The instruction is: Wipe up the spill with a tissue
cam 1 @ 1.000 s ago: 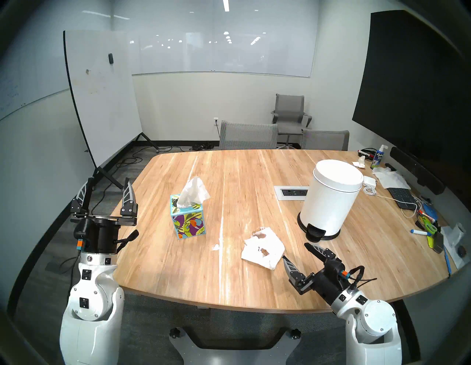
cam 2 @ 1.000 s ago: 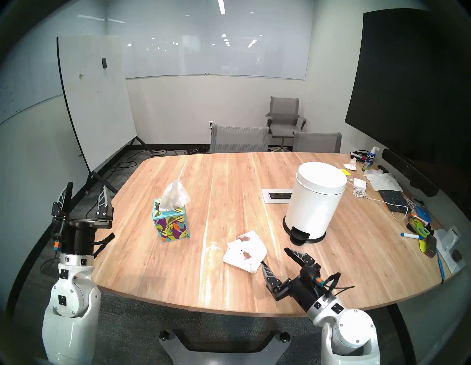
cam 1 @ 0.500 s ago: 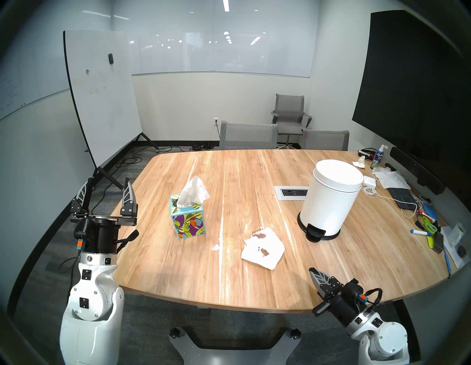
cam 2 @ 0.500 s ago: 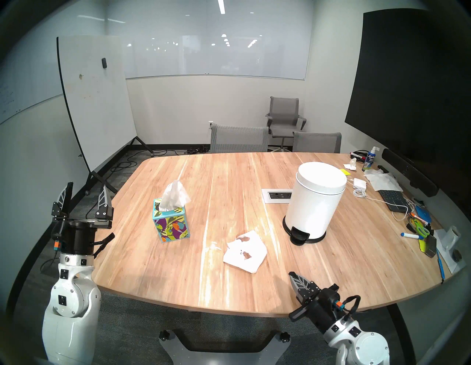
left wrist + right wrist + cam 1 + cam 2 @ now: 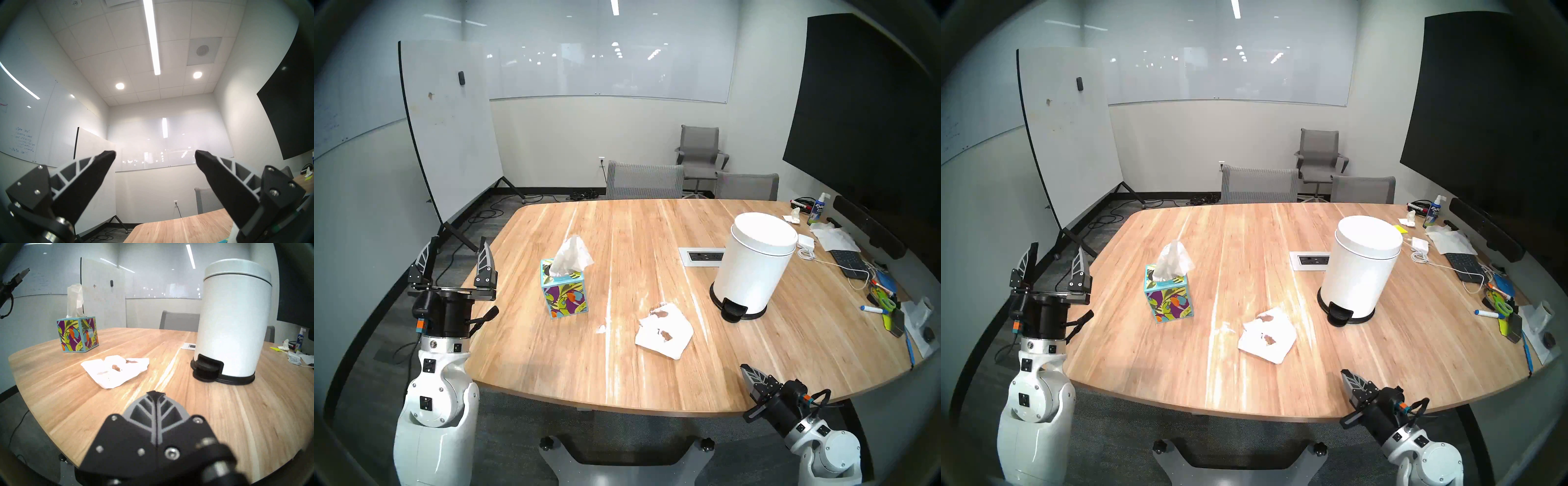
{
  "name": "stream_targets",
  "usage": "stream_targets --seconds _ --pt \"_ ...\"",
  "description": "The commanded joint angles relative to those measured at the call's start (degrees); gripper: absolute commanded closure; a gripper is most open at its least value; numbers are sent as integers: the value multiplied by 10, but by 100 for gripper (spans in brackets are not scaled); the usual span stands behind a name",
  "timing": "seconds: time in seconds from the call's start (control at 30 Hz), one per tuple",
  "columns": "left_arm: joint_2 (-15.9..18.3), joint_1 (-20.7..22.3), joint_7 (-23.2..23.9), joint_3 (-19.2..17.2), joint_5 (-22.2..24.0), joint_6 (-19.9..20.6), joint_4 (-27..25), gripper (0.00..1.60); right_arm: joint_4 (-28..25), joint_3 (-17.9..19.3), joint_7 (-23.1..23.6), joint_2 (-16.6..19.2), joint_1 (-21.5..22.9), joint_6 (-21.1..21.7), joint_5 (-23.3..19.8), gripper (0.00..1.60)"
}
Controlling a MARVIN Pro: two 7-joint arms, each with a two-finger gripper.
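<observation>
A used white tissue (image 5: 673, 342) lies flat on the wooden table (image 5: 551, 356), with brown wet patches (image 5: 667, 336) of the spill soaked through it. A small pale whitish blot of glare (image 5: 601, 328) sits on the wood just left of the tissue (image 5: 1275, 349). My right gripper (image 5: 745, 368) is shut and empty, low over the near right table edge, well back from the tissue (image 5: 108, 378); its closed fingertips (image 5: 155, 393) point toward it. My left gripper (image 5: 458, 242) is open, pointing up, off the table's left side, holding nothing (image 5: 155, 153).
A colourful tissue box (image 5: 565, 290) with a tissue sticking up stands left of centre. A white pedal bin (image 5: 755, 261) stands at the right, a power socket plate (image 5: 700, 256) beside it. Markers, scissors, cables and papers (image 5: 877, 292) crowd the far right edge.
My right gripper has drawn back from the tissue's corner toward the near right edge and has gone from open to shut, empty. The tissue stayed put. The left arm has not moved.
</observation>
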State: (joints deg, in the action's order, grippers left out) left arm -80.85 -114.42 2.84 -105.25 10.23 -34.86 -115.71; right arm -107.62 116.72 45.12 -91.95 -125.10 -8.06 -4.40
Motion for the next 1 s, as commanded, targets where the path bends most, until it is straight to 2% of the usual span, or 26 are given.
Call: stream_targets --seconds 0.0,0.27,0.43,0.5,0.53,0.7,0.97 --pt "-1 -1 -1 -1 0 -4 -12 0 34 -1 -6 24 59 -2 1 160" --pt "-1 -1 -1 -1 0 -4 -12 0 37 -23 -11 17 71 -13 9 160" --pt "-1 -1 -1 -1 0 -4 -12 0 15 -44 -23 3 62 -22 26 160" --pt "-1 -1 -1 -1 0 -4 -12 0 14 -43 -35 -2 63 -23 33 160" --pt "-1 -1 -1 -1 0 -4 -12 0 27 -31 -39 1 69 -23 26 160" --pt "-1 -1 -1 -1 0 -4 -12 0 37 -18 -34 4 70 -28 12 160" --pt "-1 -1 -1 -1 0 -4 -12 0 32 -18 -29 -5 65 -42 6 160"
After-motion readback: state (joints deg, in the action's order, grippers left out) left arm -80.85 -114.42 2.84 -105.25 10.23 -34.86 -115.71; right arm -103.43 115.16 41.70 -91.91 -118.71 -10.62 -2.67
